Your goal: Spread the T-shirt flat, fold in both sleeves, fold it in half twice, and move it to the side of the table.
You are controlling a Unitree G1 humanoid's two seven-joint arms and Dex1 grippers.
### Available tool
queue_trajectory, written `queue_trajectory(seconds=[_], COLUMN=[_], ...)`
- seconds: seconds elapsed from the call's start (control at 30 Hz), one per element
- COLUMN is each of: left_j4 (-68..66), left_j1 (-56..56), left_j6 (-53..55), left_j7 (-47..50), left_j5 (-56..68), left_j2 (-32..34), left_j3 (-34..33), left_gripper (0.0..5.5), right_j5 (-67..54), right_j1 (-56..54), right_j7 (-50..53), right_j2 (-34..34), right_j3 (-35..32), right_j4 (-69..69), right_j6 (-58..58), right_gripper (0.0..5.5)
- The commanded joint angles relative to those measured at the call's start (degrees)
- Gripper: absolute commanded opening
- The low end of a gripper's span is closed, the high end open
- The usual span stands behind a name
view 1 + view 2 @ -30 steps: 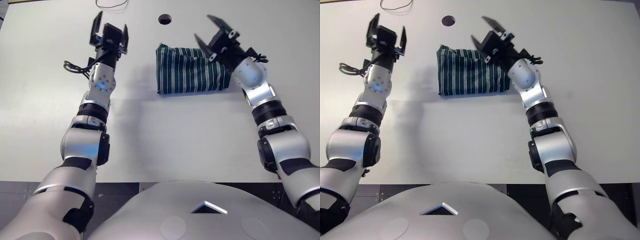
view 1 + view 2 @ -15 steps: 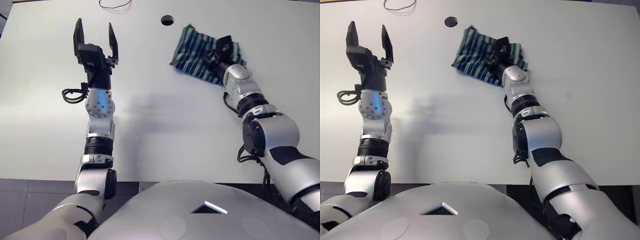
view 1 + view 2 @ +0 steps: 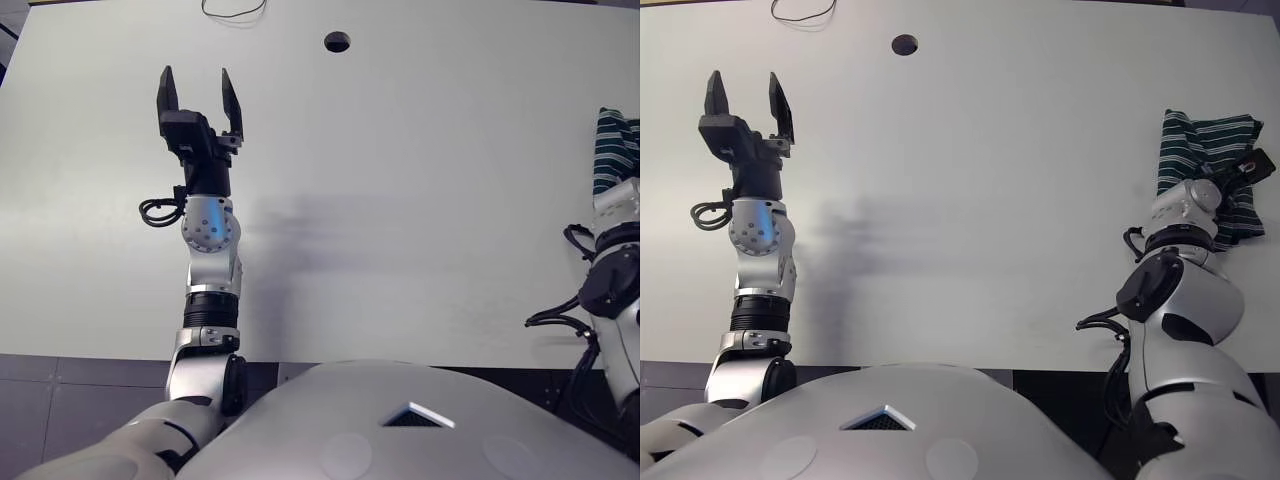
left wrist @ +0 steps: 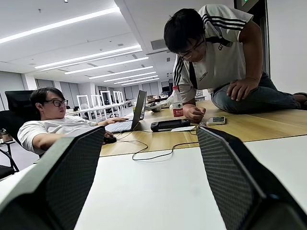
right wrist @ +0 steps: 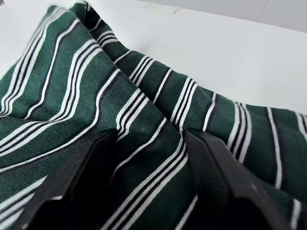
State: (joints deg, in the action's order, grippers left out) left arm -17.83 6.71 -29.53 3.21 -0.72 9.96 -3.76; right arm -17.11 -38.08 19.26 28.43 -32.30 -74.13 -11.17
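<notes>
Pinching the folded T-shirt (image 3: 1200,140) at the surface's (image 3: 400,200) right edge (its final spot, I judge), the right hand (image 5: 149,143) parks it there while the left hand (image 3: 199,90) hovers spread.

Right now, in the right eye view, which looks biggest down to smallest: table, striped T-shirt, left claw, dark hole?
1. table
2. T-shirt and left claw, roughly alike; the raised claw is nearer the camera, so unsure
3. hole

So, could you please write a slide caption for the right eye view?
Right gripper holds the folded striped T-shirt at the right edge of the white table; left gripper is raised, open.
</notes>
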Motion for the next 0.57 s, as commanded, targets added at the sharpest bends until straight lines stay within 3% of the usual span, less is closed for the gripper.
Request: queue_trajectory(seconds=[0.03,0.1,0.2,0.43,0.5,0.57], left_j4=[0.37,0.41,-0.18,-6.57,-8.23,-8.94], left_j1=[-0.25,-0.74,-1.66,-2.33,-1.69,-1.44], left_j6=[-3.83,-5.48,-7.3,-9.6,-10.37,-11.06], left_j7=[2.94,5.25,8.1,9.86,9.6,10.17], left_j5=[-1.78,-4.21,-7.99,-10.96,-10.37,-9.96], left_j2=[-4.61,-7.12,-10.26,-14.48,-14.31,-14.35], left_j3=[0.85,1.71,3.29,6.89,7.06,6.6], left_gripper=[3.54,3.54,3.54,3.54,3.82,4.18], right_j5=[9.12,16.35,25.72,32.26,33.27,33.38], right_j1=[5.22,12.92,21.58,28.64,29.48,29.82], right_j7=[-10.37,-12.56,-11.66,-8.72,-8.2,-7.45], right_j2=[-11.22,-17.8,-24.91,-31.59,-31.49,-31.28], right_j3=[14.18,24.46,35.03,41.14,41.6,41.04], right_j4=[22.34,36.41,44.26,45.36,45.99,47.03], right_j6=[-22.6,-27.56,-26.96,-22.55,-22.48,-22.24], right_gripper=[2.63,2.63,2.63,2.63,2.63,2.99])
